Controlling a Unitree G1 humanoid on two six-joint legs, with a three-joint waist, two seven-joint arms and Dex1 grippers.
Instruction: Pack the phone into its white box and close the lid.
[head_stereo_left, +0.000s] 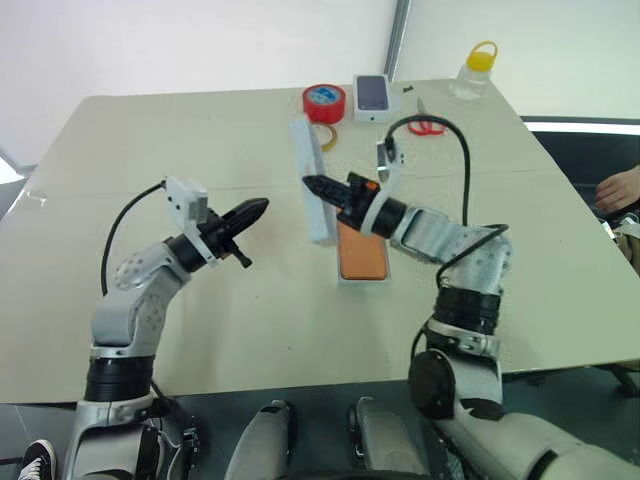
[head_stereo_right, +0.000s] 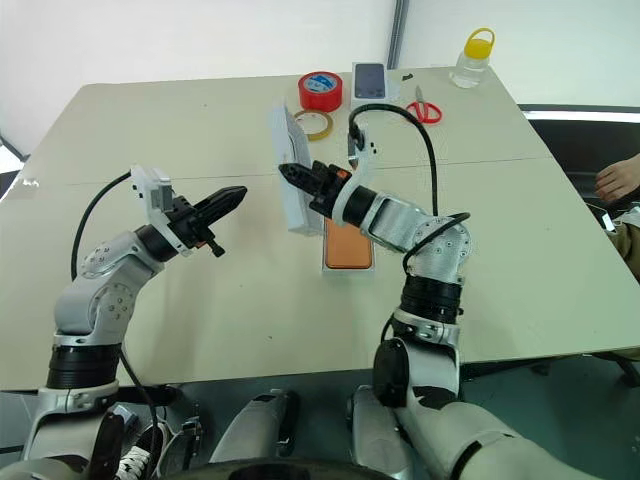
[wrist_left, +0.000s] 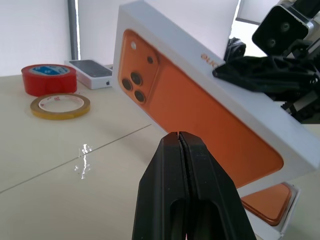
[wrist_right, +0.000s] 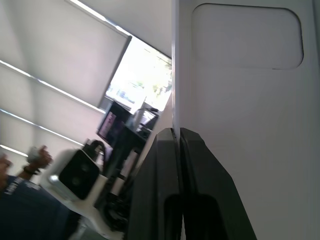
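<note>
The phone (head_stereo_left: 362, 250) already lies in the white box (head_stereo_left: 363, 281) on the table (head_stereo_left: 150, 150), orange back up. Beside the box, toward the robot's left, the lid (head_stereo_left: 311, 180) hangs tilted in the air, pinched at its rim by the closed right gripper (head_stereo_left: 312, 185). The left gripper (head_stereo_left: 258, 206), further left of the box, hovers closed and holds nothing. To finish well, the lid's hollow side should probably turn downward and its edges line up with the box walls before lowering; the free gripper could steady the box. The right arm covers the box's far end, so the phone's seating there cannot be judged.
</note>
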